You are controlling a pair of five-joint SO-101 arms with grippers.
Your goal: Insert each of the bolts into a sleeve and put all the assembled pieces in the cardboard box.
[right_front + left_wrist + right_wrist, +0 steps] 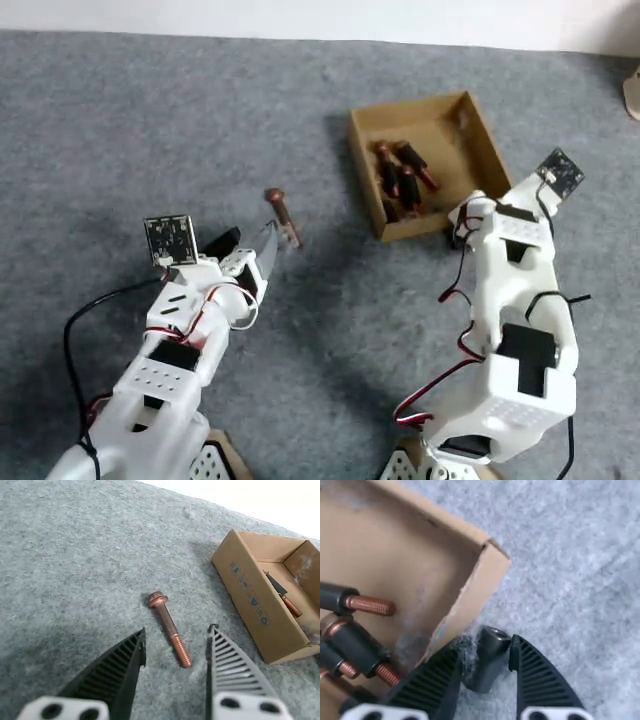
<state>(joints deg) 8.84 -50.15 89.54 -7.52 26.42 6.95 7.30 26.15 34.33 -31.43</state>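
Copper bolt (169,627) at spread left pincer (177,629) — right pincer (485,644) (by box (475,587)) open around sleeve (487,664).

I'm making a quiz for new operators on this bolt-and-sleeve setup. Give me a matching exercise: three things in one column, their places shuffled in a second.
Things
1. bare bolt
2. empty sleeve
3. assembled pieces

Places
A. inside the cardboard box
B. on the carpet, between the tips of the open left gripper
C. between the open fingers of the right gripper, beside the box's outer wall

Pairs: 1-B, 2-C, 3-A
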